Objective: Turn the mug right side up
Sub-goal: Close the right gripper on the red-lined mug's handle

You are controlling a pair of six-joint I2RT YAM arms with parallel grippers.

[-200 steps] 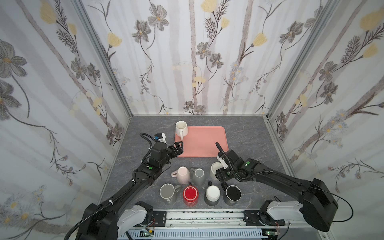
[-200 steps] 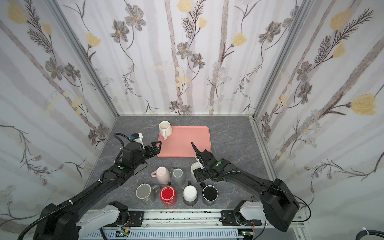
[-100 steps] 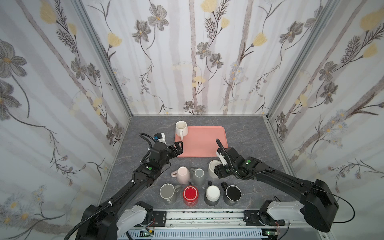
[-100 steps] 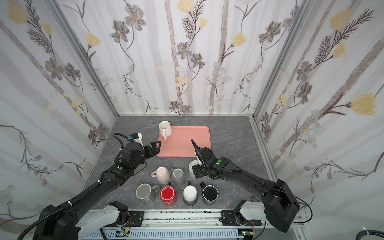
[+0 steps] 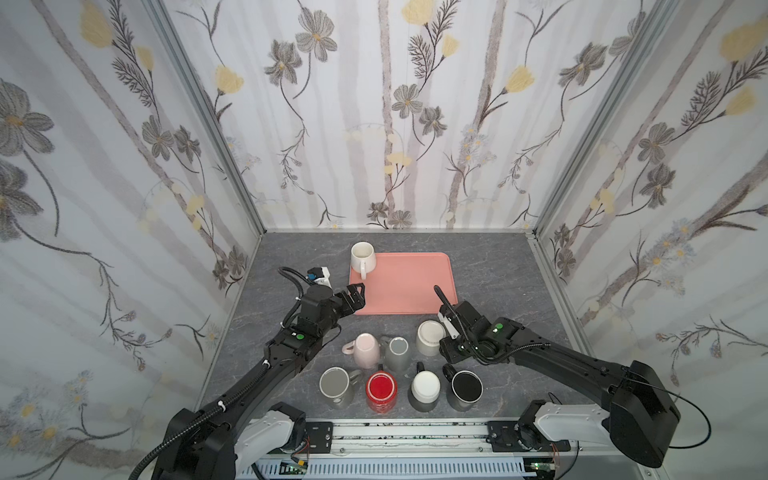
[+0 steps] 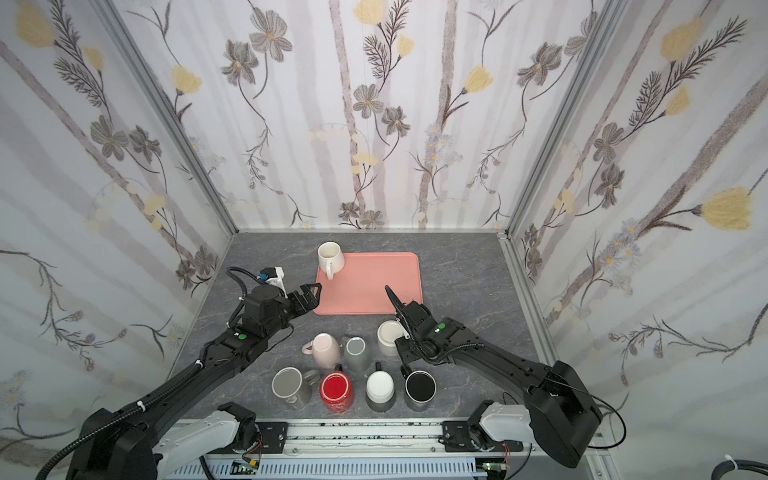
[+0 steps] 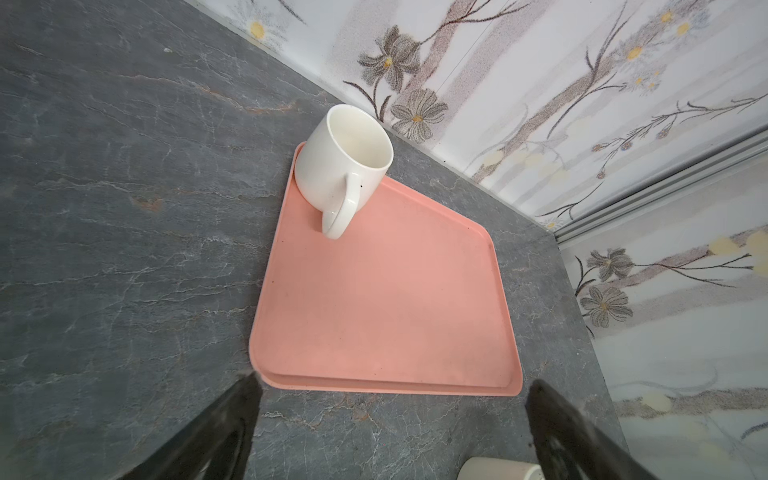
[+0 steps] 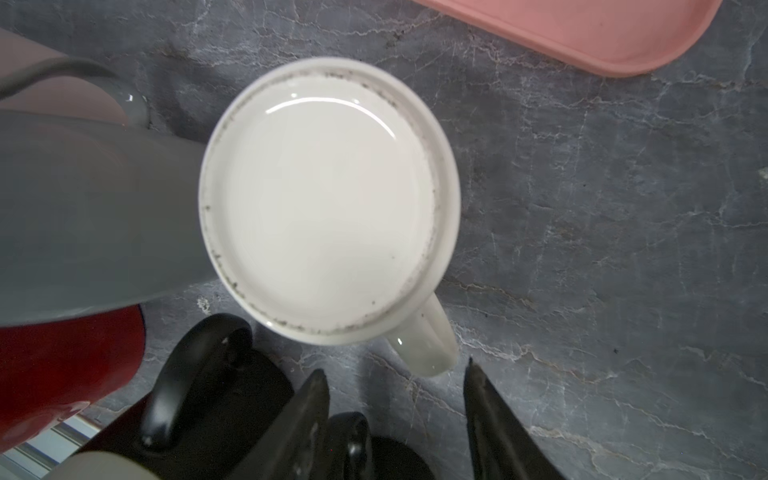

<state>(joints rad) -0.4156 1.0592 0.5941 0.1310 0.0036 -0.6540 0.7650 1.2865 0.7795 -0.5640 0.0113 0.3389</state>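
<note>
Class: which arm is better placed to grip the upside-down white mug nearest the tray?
Right. The right tool flanks the handle of the white mug; the left tool hovers open beside the pink tray, farther off.

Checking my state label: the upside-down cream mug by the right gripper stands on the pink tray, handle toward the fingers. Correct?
Not quite. The cream mug stands on the grey table, beside the pink tray, not on it; the right wrist view shows this. The rest holds: it is upside down, by the right gripper, handle toward the fingers.
</note>
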